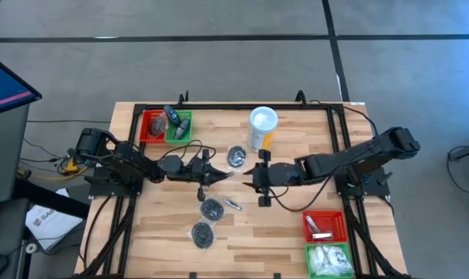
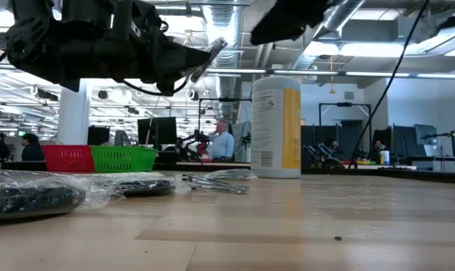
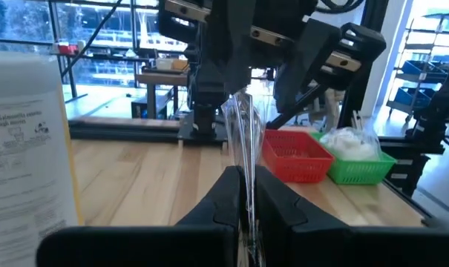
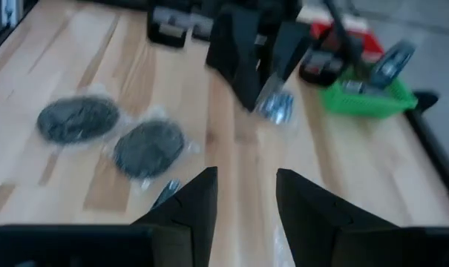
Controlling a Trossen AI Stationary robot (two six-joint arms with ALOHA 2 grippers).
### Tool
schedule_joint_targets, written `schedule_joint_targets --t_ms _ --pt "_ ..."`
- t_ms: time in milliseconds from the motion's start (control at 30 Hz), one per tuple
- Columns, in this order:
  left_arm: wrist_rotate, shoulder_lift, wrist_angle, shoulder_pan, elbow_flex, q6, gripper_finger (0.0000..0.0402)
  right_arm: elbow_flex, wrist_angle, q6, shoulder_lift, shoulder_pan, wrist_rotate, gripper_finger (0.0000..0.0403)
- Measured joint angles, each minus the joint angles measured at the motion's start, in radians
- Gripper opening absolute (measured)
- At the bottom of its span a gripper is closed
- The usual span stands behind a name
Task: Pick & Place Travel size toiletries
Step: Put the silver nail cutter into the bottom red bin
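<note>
My left gripper hangs over the middle of the table, shut on a small silvery packet in clear wrap. My right gripper faces it from the right, open, its fingers a short way from the packet's free end without touching it. Two dark pucks in clear wrap lie flat on the table nearer the front. A third puck lies by the yellow canister. A silvery tube lies beside the pucks. In the right wrist view the packet shows beyond my open right gripper. My left gripper pinches the packet's one end between its two fingers. The fingers come level from the table's left. The packet sticks out past the fingertips toward the right arm and is lifted clear of the table.
The yellow canister with white lid stands upright just behind both grippers. A red basket and a green one at the far left hold items. Another red basket and a green one sit at the near right. People show in the room behind.
</note>
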Motion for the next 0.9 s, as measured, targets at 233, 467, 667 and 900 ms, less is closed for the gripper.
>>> schedule_joint_targets --t_ms 233,467,667,900 --pt "0.011 0.0 0.002 0.0 0.037 0.027 0.0011 0.001 0.127 -0.059 0.0 -0.037 -0.014 0.0128" --pt "0.018 0.0 0.002 0.0 0.077 0.08 0.0011 0.001 0.167 -0.08 0.0 -0.057 -0.108 0.0128" --pt "0.038 0.0 0.002 0.0 0.082 0.08 0.001 0.001 0.177 -0.097 0.0 -0.057 -0.108 0.0128" --pt "0.039 0.0 0.003 0.0 0.083 0.08 0.001 0.001 0.202 -0.107 0.0 -0.057 -0.109 0.0128"
